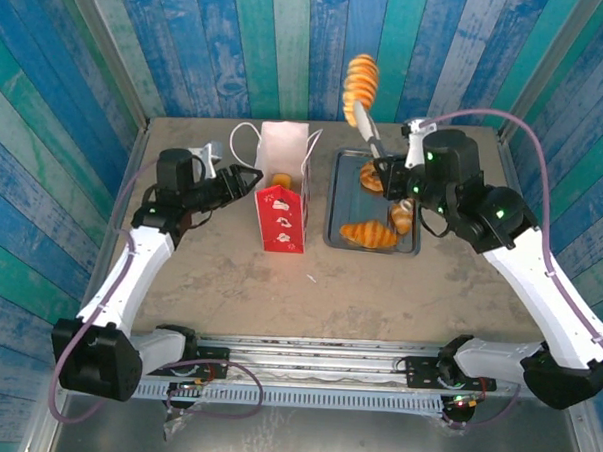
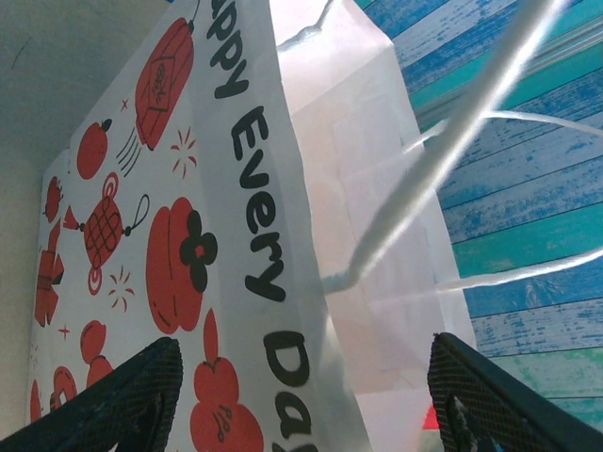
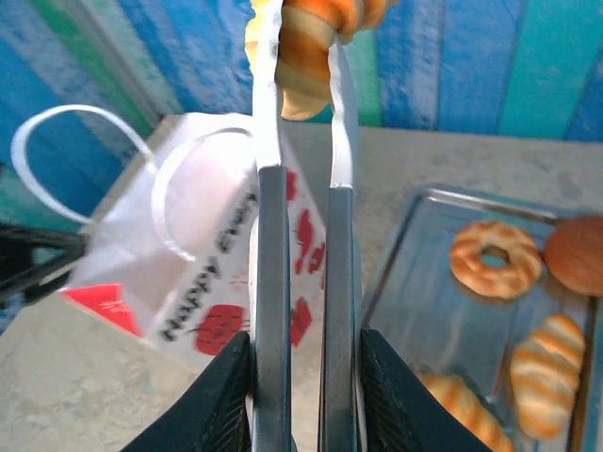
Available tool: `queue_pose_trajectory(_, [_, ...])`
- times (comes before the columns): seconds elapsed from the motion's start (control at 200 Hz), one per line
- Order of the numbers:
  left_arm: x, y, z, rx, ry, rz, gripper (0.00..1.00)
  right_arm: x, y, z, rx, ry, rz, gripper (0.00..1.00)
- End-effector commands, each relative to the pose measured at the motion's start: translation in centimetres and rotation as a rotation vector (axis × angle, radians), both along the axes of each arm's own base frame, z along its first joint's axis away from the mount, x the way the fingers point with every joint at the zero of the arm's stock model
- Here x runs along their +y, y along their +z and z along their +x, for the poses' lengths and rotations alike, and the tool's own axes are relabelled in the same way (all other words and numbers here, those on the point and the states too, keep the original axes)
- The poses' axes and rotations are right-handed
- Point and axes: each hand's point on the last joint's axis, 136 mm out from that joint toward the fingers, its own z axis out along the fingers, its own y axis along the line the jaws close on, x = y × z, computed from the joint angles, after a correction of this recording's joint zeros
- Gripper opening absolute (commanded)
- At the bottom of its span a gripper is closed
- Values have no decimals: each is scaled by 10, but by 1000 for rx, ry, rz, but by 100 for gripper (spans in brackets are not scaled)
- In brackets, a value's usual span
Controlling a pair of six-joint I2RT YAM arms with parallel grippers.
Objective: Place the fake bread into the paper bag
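The paper bag (image 1: pixel 283 200) stands upright mid-table, white with red panels, and one piece of fake bread (image 1: pixel 281 179) shows inside its mouth. My left gripper (image 1: pixel 245 179) is open, its fingers (image 2: pixel 122 400) straddling the bag's printed side wall (image 2: pixel 245 235) without pressing on it. My right gripper (image 1: pixel 394 175) is shut on metal tongs (image 3: pixel 301 282). The tongs pinch a braided roll (image 1: pixel 361 83) held high over the table's back, right of the bag. In the right wrist view the roll (image 3: pixel 306 47) sits at the tongs' tips with the bag (image 3: pixel 188 254) below left.
A grey metal tray (image 1: pixel 335 202) lies right of the bag with a croissant (image 1: pixel 369 233) and other pieces on it. The right wrist view shows a ring piece (image 3: pixel 496 259), a brown bun (image 3: pixel 575 254) and a roll (image 3: pixel 545 372) on the tray (image 3: pixel 424 301). Blue plank walls enclose the table.
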Motion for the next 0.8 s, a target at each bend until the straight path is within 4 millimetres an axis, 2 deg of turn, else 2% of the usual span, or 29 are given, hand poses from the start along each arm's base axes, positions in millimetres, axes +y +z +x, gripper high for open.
queue_pose_trajectory(0.0, [0,6,15,-42,13,19,69,5,42,-7,-132,-21,17,5])
queue_pose_trajectory(0.135, [0,2,20,-35,16,27,62,33,55,-17,-152,38,28,5])
queue_pose_trajectory(0.411, [14,8,17,-69,85,89,57,100,52,-31,-155,143,-22,5])
queue_pose_trajectory(0.626, [16,17,12,-90,88,90,53,131,30,-34,-98,144,-125,5])
queue_pose_trajectory(0.791, [18,25,8,-115,93,102,51,141,11,-34,-48,137,-177,5])
